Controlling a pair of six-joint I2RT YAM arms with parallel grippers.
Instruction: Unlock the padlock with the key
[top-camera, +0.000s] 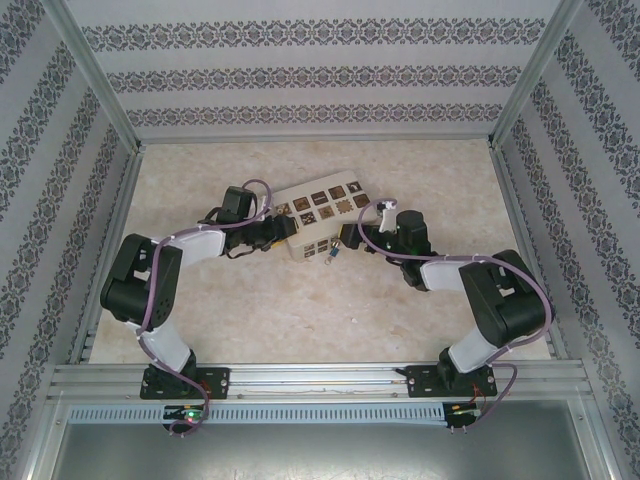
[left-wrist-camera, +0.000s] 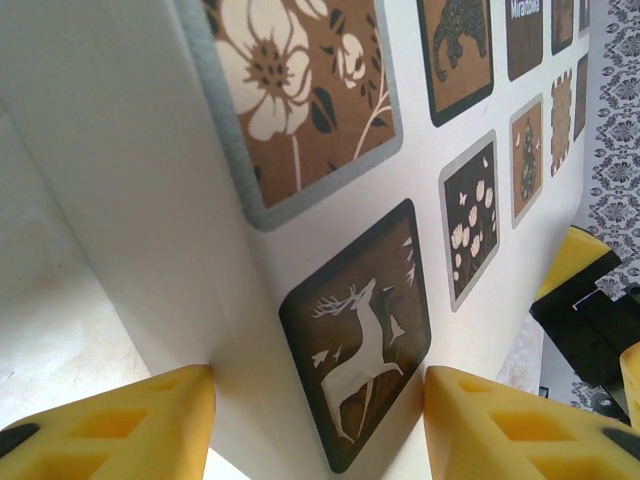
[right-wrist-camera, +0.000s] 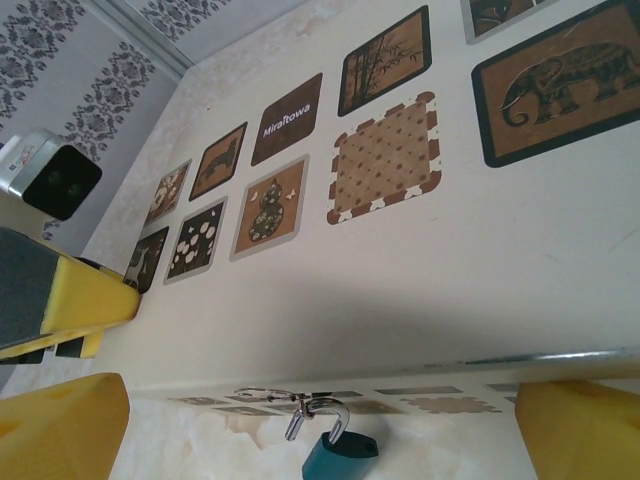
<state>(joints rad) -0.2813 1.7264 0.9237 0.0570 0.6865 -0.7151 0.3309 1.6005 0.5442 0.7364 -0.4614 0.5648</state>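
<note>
I record the left jaws part open around a corner of the cream box (left-wrist-camera: 150, 200), the right jaws wide apart with the padlock (right-wrist-camera: 340, 458) hanging between them at the box's edge, its shackle apparently open, so unlocking is already done.

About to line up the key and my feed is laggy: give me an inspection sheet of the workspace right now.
Surface: beige marbled table.
Job's things: teal padlock at the cream box near edge; key with its ring at the padlock's lower end.
Clutter: nothing seen.
Grippers: left gripper part open around a box corner; right gripper open, straddling the padlock, not touching.
Cables: purple cables along both arms.
Surroundings: patterned walls, metal frame.
</note>
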